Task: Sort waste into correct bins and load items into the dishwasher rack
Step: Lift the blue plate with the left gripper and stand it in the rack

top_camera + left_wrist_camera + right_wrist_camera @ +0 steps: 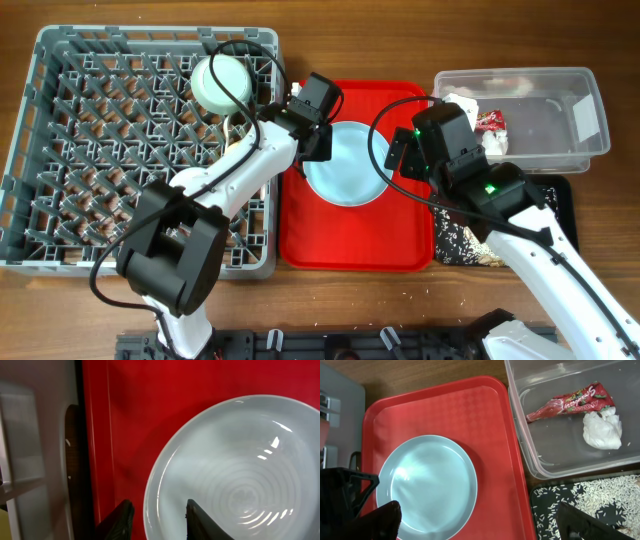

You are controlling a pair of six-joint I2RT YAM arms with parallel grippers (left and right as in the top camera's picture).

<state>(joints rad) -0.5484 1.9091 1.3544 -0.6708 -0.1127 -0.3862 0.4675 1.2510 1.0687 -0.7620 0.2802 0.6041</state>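
While my left gripper (159, 510) hung low at the rim of the pale blue plate (240, 470), its jaws stood apart and held nothing. One finger was over the red outside the rim, the other over the plate's inner slope. I could not tell whether either pad touched it. The plate lay flat on the red serving tray (485, 420), toward the tray's left half and near the dishwasher rack (60, 150).

I judged the step in hand to be pinching that rim. To do it well, the outer finger had to get under the lip before the jaws closed, since a flat plate offers only a thin edge. A firm bite, then tipping the plate up on edge, would suit the rack's pegs.

My right gripper (479, 510) was spread wide and empty, poised above the tray's right side. Its arm sat close to the plate, so I saw it as a thing to avoid on the lift.

Between plate and rack rose the tray's raised lip, which the plate would have to clear. One bowl (220, 80) sat upside down in the rack's far corner. The clear tub (590, 110) held the wrapper (570, 402) and tissue wad (602, 430). The crumbs (600, 500) lay in the black tray (536, 492).
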